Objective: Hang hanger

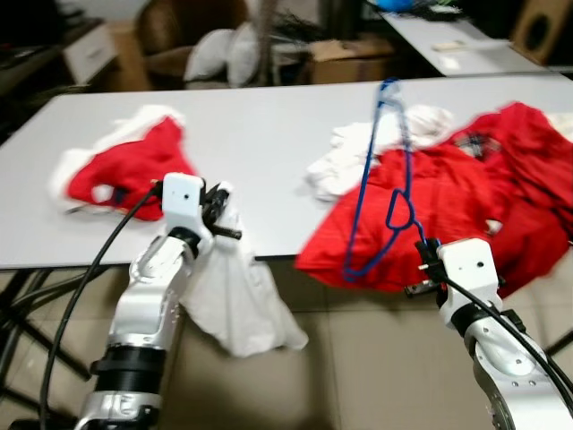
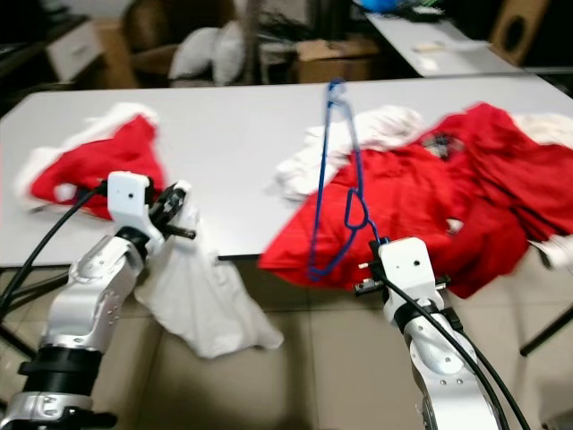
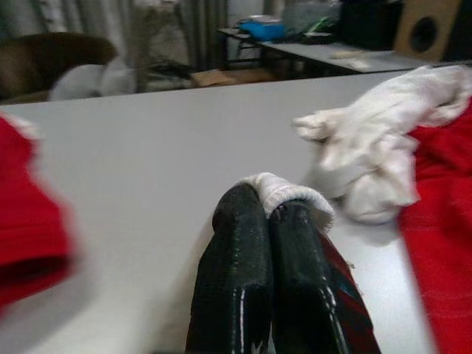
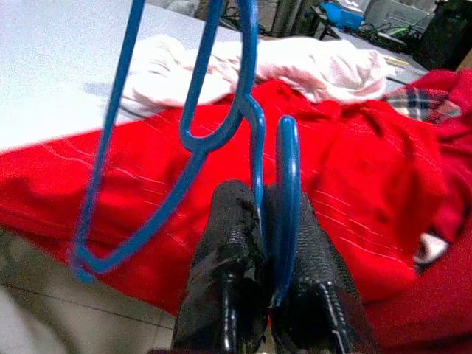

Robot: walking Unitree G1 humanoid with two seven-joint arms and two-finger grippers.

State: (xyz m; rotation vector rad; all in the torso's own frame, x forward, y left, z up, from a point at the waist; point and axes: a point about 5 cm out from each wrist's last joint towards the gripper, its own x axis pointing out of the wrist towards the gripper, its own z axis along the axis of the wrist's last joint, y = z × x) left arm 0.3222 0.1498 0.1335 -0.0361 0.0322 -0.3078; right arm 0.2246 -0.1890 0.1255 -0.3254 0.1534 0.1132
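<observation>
Jaws of right gripper (image 4: 258, 243) pressed together on hook of blue hanger (image 1: 385, 170), at about 4 o'clock in head view, just off counter (image 1: 269, 134) edge. Hanger held upright, tilted, rising over red garment (image 1: 466, 197) spread at 3 o'clock on counter. Jaws of left gripper (image 3: 269, 243) pinched on white cloth (image 1: 237, 296), at 8 o'clock, cloth hanging down past counter edge toward floor. Red-and-white garment (image 1: 121, 166) lying at 9 o'clock on counter. White bundle (image 1: 354, 157) near centre, touching red garment.
</observation>
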